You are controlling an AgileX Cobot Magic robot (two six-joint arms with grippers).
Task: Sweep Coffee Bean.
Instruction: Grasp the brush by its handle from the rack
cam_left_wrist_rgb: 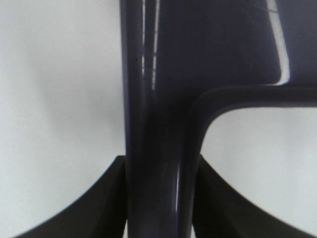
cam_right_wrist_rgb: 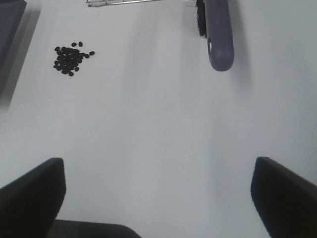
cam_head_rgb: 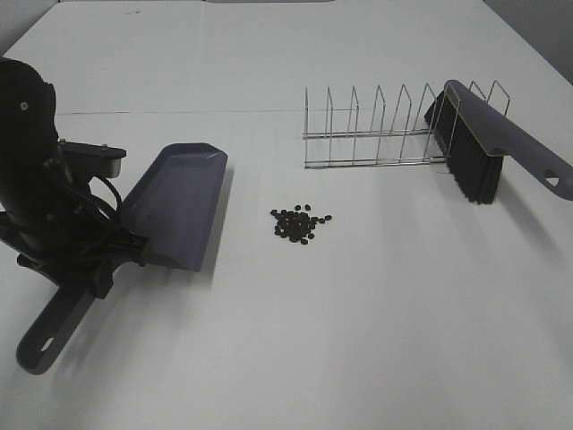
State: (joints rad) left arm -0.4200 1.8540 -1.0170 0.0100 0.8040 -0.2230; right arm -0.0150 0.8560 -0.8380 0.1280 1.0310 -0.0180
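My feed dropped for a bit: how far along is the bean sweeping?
Done: the left tool is shut on the dustpan handle. In hand: the right tool is open and empty, apart from the brush, which leans on the wire rack. Left: the coffee beans lie piled on the table, unswept.

Glossy grey plastic dustpan (cam_head_rgb: pixel 179 202), shiny metal wire rack (cam_head_rgb: pixel 376 136), matt white table (cam_head_rgb: pixel 376 331) — smooth
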